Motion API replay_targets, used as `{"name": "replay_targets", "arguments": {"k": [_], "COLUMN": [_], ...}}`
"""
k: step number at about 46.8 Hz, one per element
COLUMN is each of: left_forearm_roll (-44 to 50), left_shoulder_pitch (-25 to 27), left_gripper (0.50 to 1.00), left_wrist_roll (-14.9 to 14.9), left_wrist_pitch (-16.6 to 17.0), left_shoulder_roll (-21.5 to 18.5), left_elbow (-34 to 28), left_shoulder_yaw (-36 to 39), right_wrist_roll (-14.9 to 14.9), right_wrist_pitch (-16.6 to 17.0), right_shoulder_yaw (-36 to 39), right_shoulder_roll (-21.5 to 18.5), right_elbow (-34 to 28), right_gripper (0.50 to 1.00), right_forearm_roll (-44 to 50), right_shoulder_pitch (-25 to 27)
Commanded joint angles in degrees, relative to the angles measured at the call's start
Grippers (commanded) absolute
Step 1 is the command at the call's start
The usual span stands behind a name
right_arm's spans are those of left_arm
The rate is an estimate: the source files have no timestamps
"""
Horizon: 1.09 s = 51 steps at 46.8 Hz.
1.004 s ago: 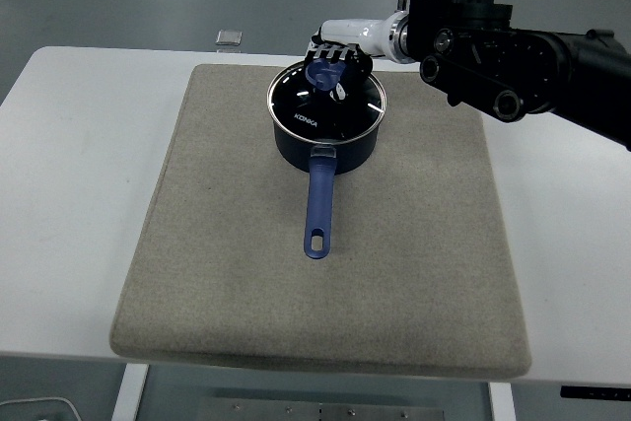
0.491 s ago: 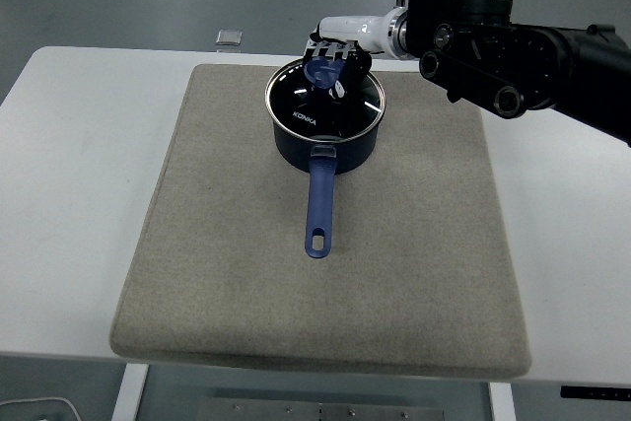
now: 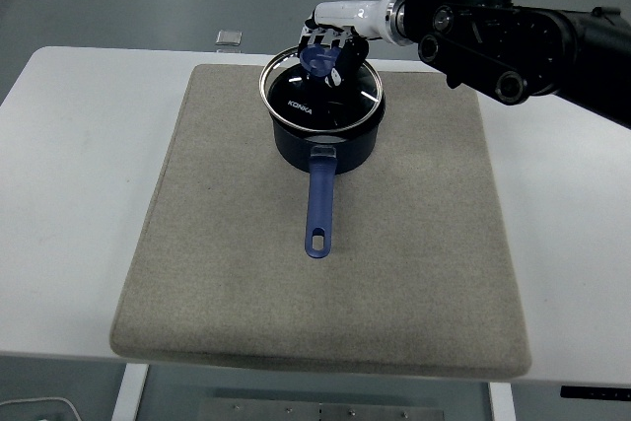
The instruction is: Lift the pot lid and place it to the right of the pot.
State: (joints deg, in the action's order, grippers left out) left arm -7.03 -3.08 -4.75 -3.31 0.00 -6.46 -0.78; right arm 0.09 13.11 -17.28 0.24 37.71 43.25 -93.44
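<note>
Blue knob is clamped in your right hand fingers, and the lid just tilted up off the pot beneath them, so carry it right next.

Even, bright overhead lighting. Soft shadows only, clearest beneath the pot. Bright glints mark the glass lid. Focus is sharp; the right hand appears slightly blurred.

One pot is standing on one grey mat, and one glass lid is sitting above it. One robot hand is showing. One white table is carrying all. One small object is lying at the far edge.
</note>
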Motion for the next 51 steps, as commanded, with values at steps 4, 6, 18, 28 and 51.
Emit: {"name": "replay_targets", "arguments": {"k": [4, 6, 18, 28, 51], "left_forearm_roll": [0.0, 0.0, 0.0, 0.0, 0.0], "left_shoulder_pitch": [0.0, 0.0, 0.0, 0.0, 0.0], "left_gripper": [1.000, 1.000, 1.000, 1.000, 1.000], "left_wrist_roll": [0.0, 0.0, 0.0, -0.1, 0.0], "left_wrist_pitch": [0.0, 0.0, 0.1, 0.0, 0.0], "left_shoulder_roll": [0.0, 0.0, 0.0, 0.0, 0.0], "left_elbow": [0.0, 0.0, 0.0, 0.0, 0.0], "left_shoulder_yaw": [0.0, 0.0, 0.0, 0.0, 0.0], "right_wrist_roll": [0.0, 0.0, -0.1, -0.4, -1.7], "right_wrist_pitch": [2.1, 2.4, 3.8, 3.4, 1.0], "right_shoulder_yaw": [-0.1, 0.0, 0.0, -1.7, -2.8], "right_shoulder_roll": [2.1, 3.4, 9.9, 15.5, 20.3], "right_elbow": [0.2, 0.3, 1.5, 2.7, 2.7], "right_gripper": [0.513, 0.511, 0.505, 0.500, 0.500], "right_forearm_roll": [-0.1, -0.2, 0.5, 0.6, 0.7], "right_shoulder_pitch": [-1.3, -1.5, -1.1, -0.8, 6.1]}}
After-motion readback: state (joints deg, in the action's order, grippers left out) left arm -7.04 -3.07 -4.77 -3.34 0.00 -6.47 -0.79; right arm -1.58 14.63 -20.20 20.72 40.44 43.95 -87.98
